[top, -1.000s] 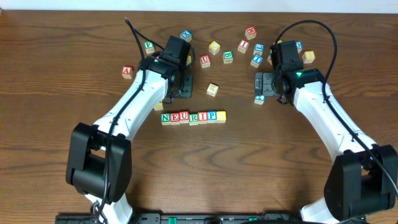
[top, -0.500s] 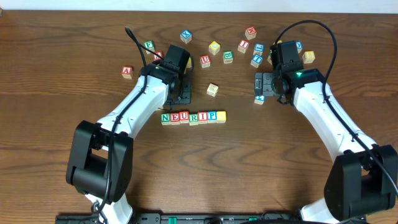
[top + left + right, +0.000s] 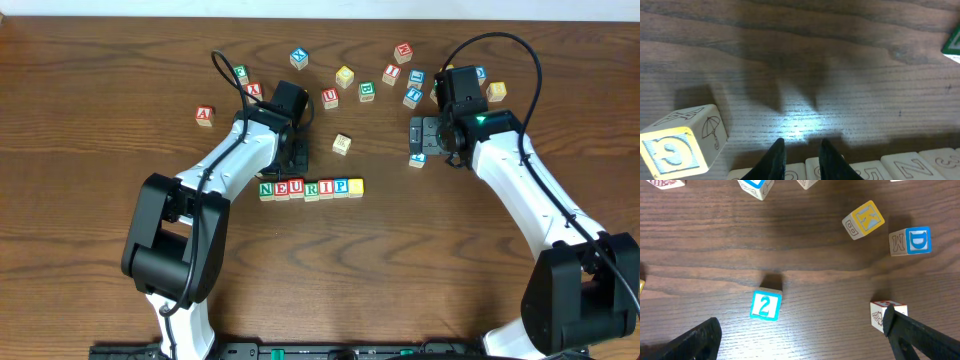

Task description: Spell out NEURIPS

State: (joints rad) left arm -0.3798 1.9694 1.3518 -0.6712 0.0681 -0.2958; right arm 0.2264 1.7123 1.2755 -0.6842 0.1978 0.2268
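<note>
And here's the word laid out: the row of cubes [image 3: 311,188] sits about midway between the table's [image 3: 80,220] far and near edges, side by side and touching, reading N, E, U, R, I, P, with a yellow-faced cube [image 3: 356,186] closing the right end, its letter too small to read. The left gripper [image 3: 801,150] hangs right over the row's left end on the far side, its fingers [image 3: 776,155] drawn close with just a narrow gap and nothing but bare wood and the row's pale sides showing between them. In the left wrist view the row's pale sides line the bottom edge, and a loose cube with an umbrella drawing [image 3: 682,142] stands off to one side, apart from the row. Over to the right gripper [image 3: 800,322]: fingers spread wide, holding nothing, poised above a cube with a blue 2 [image 3: 765,305] that lies between them but nearer the left finger. Beyond it, towards the far edge, a yellow K cube [image 3: 865,219] sits tilted near a blue D cube [image 3: 912,241]. More spare cubes are scattered along the far edge, and a red A cube [image 3: 204,116] sits out alone towards the far-left corner.
</note>
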